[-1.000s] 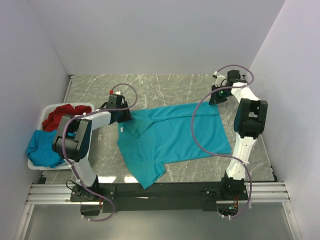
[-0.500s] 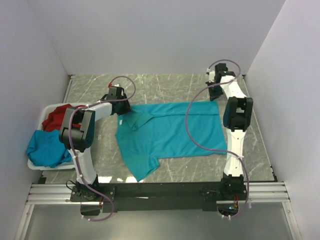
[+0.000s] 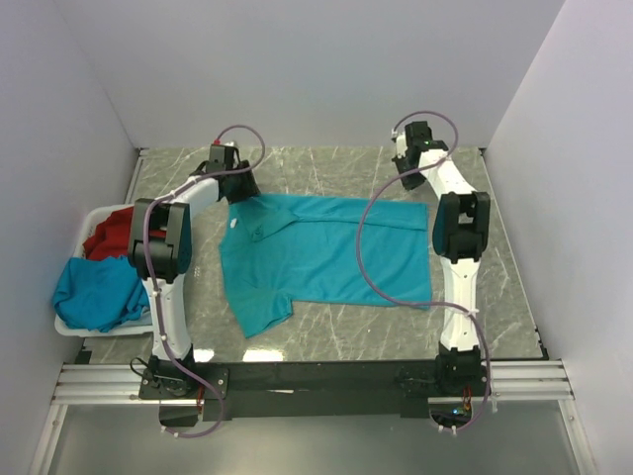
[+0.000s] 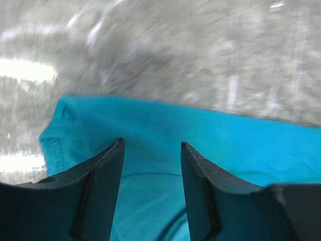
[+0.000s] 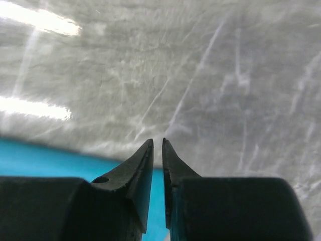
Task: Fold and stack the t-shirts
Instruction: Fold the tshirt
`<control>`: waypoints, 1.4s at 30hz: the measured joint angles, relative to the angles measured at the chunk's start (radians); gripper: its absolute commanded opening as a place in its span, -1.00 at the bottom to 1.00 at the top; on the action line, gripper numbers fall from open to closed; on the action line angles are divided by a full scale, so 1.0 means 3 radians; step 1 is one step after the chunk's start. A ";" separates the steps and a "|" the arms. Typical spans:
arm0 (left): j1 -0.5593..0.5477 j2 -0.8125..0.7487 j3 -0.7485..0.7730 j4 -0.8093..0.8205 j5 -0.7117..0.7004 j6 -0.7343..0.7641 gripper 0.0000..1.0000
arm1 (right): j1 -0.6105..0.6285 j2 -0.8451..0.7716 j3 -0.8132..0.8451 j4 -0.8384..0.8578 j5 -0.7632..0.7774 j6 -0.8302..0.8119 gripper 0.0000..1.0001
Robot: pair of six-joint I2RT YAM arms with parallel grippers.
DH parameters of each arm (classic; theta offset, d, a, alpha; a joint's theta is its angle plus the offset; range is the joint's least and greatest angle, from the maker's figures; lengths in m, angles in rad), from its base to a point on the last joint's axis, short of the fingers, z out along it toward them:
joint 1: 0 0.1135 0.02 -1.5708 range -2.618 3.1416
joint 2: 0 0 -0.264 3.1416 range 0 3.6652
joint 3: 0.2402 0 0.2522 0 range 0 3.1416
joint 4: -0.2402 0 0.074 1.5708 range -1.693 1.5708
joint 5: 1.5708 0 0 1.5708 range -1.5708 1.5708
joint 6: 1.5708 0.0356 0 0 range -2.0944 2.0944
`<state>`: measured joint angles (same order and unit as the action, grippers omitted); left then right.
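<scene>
While the teal t-shirt (image 3: 326, 252) lies spread flat across the middle of the worktop (image 3: 336, 341), both arms reach to its far side. Its collar points toward the left edge of the worktop, one sleeve extends toward the near-left corner, and the hem faces the right edge. The left tool (image 3: 240, 187) sits at the far-left corner of the garment. In the left wrist view its fingers (image 4: 103, 181) stand well apart in a released state, with teal cloth lying flat below and between them and nothing clamped. That view is blurred over the grey surface beyond the cloth edge. The right tool (image 3: 406, 178) sits just beyond the far-right corner of the garment. In the right wrist view its fingers (image 5: 135, 175) are drawn almost together, leaving a narrow slit. Their tips reach past the cloth edge over bare worktop, and teal shows low in the slit; whether cloth is pinched there cannot be told. At the left edge of the worktop stands a white basket (image 3: 71, 330) holding a red t-shirt (image 3: 114, 233) at its far end and a blue t-shirt (image 3: 94, 292) at its near end, both crumpled, the blue one draping over the rim.
</scene>
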<state>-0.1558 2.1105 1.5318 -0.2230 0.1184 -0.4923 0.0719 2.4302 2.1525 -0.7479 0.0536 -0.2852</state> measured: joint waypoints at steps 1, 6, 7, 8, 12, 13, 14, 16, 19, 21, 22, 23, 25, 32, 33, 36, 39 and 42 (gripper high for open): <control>0.0001 0.0000 0.0066 -0.0039 0.0038 0.0041 0.08 | -0.0018 -0.0089 -0.0061 0.0022 -0.0057 0.0003 -0.60; -0.0015 -0.0024 0.0371 -0.0116 0.0247 0.0248 -0.02 | -0.0112 -0.0759 -0.0470 0.0248 -0.0413 0.0050 -0.59; -0.0019 -0.0041 0.0370 -0.0126 0.0285 0.0284 -0.06 | -0.0127 -0.0902 -0.0556 0.0289 -0.0481 0.0057 -0.59; -0.0025 -0.0047 0.0360 -0.0135 0.0314 0.0304 -0.14 | -0.0142 -0.1034 -0.0635 0.0323 -0.0549 0.0066 -0.59; -0.0060 -0.0062 0.0198 -0.0174 0.0402 0.0381 -0.27 | -0.0154 -0.1391 -0.0858 0.0413 -0.0753 0.0092 -0.58; -0.0069 -0.0062 0.0146 -0.0189 0.0426 0.0393 -0.27 | -0.0154 -0.1442 -0.0912 0.0423 -0.0790 0.0095 -0.58; -0.0076 -0.0062 0.0104 -0.0207 0.0446 0.0401 -0.26 | -0.0154 -0.1480 -0.0970 0.0432 -0.0823 0.0100 -0.58; -0.0102 -0.0062 0.0008 -0.0264 0.0482 0.0439 -0.26 | -0.0151 -0.1525 -0.1106 0.0460 -0.0877 0.0102 -0.58; -0.0160 -0.0062 -0.0069 -0.0342 0.0492 0.0469 -0.26 | -0.0156 -0.1527 -0.1329 0.0469 -0.0951 0.0116 -0.58; -0.0212 -0.0062 -0.0075 -0.0385 0.0498 0.0495 -0.26 | -0.0168 -0.1526 -0.1414 0.0413 -0.1008 0.0131 -0.57; -0.0239 -0.0064 -0.0075 -0.0401 0.0501 0.0509 -0.26 | -0.0175 -0.1526 -0.1418 0.0384 -0.1040 0.0142 -0.57; -0.0267 -0.0065 -0.0075 -0.0409 0.0504 0.0528 -0.26 | -0.0184 -0.1526 -0.1417 0.0379 -0.1073 0.0155 -0.57; -0.0305 -0.0070 -0.0080 -0.0430 0.0518 0.0547 -0.27 | -0.0211 -0.1530 -0.1409 0.0383 -0.1144 0.0178 -0.57; -0.0392 -0.0117 -0.0160 -0.0509 0.0614 0.0604 -0.32 | -0.0324 -0.1553 -0.1423 0.0383 -0.1263 0.0202 -0.57; -0.0399 -0.0137 -0.0186 -0.0519 0.0631 0.0610 -0.32 | -0.0334 -0.1568 -0.1428 0.0380 -0.1273 0.0202 -0.57; -0.0427 -0.0245 -0.0300 -0.0532 0.0662 0.0614 -0.33 | -0.0362 -0.1624 -0.1442 0.0380 -0.1307 0.0203 -0.57; -0.0467 -0.0421 -0.0456 -0.0528 0.0670 0.0614 -0.32 | -0.0374 -0.1682 -0.1445 0.0384 -0.1343 0.0203 -0.57; -0.0505 -0.0594 -0.0585 -0.0529 0.0702 0.0613 -0.31 | -0.0381 -0.1737 -0.1457 0.0385 -0.1376 0.0203 -0.57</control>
<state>-0.3073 1.9324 1.3563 -0.3817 0.3290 -0.3084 -0.0425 1.9091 1.7153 -0.6323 -0.3592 -0.2241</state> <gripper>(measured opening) 0.341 0.215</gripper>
